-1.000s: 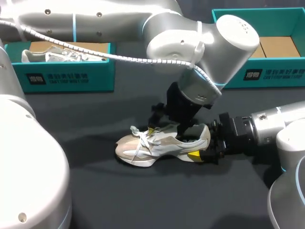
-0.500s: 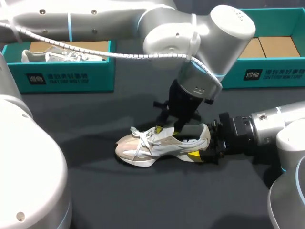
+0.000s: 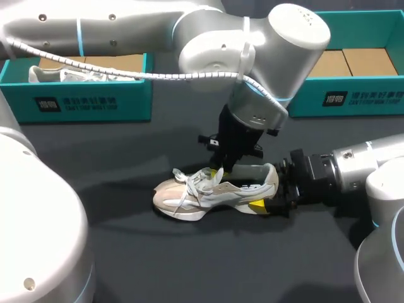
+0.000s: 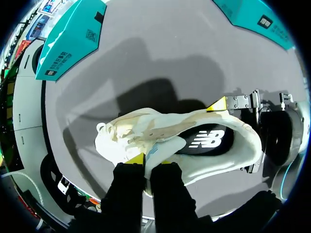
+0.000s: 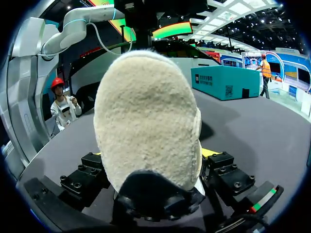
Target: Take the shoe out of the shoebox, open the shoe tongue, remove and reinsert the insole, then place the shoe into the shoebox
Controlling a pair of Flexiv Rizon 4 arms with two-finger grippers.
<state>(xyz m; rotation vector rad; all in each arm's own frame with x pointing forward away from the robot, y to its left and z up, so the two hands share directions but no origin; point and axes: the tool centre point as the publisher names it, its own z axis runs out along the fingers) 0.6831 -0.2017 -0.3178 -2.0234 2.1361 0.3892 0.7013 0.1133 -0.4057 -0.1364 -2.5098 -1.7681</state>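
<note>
The shoe (image 3: 208, 192) lies on its sole on the dark bench (image 3: 158, 265), just toward 6 o'clock from the middle of the head view. Its toe points to 9 o'clock and its heel to 3 o'clock, and its white laces hang loose over the front.

The left arm comes in from 10 o'clock and bends down over the shoe. The left tool (image 4: 154, 160) stands at the shoe's opening, its yellow tips drawn nearly together and pinching the edge of the tongue (image 4: 138, 133). Ahead of it, the dark insole (image 4: 206, 141) lies inside the shoe.

The right arm comes in low from 3 o'clock. The right tool (image 3: 270, 187) straddles the heel, one finger on each side, clamping the shoe. In its own wrist view the fuzzy cream heel fills the space between its fingers.

A teal shoebox (image 3: 95, 95) sits at 10 o'clock with another pale shoe (image 3: 63, 74) inside. A second shoebox (image 3: 353, 95) sits at 2 o'clock, showing its brown floor. Both are well apart from the shoe on the bench.
</note>
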